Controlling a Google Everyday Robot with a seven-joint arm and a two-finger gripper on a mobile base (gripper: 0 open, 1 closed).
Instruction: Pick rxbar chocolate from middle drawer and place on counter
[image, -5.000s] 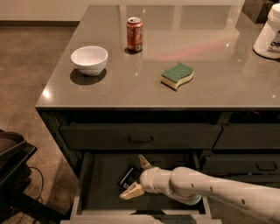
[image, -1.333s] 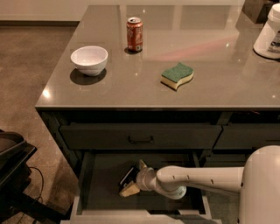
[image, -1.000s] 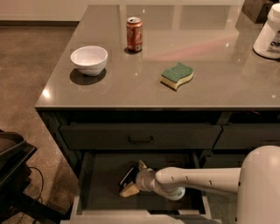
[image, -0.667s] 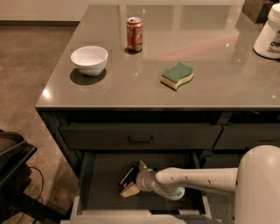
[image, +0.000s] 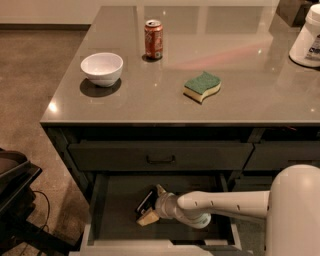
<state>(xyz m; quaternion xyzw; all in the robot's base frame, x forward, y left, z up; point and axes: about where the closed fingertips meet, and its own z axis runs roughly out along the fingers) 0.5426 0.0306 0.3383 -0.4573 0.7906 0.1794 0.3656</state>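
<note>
The middle drawer (image: 115, 220) stands pulled open below the counter (image: 150, 90). My gripper (image: 151, 205) is down inside it at the drawer's middle, reaching in from the right on the white arm. The rxbar chocolate (image: 145, 201), a small black wrapper, lies tilted between the two tan fingers (image: 148, 218), which sit on either side of it.
On the counter stand a white bowl (image: 102, 68), a red soda can (image: 153, 39), a green-and-yellow sponge (image: 202, 87) and a white container (image: 307, 37) at the right edge. A closed drawer with a dark handle (image: 161, 159) is above the open one. A dark object (image: 12, 190) stands at left.
The arm has shifted a good deal since five seconds ago, with its large white link now filling the lower right. The gripper has come down to the bar in the drawer.
</note>
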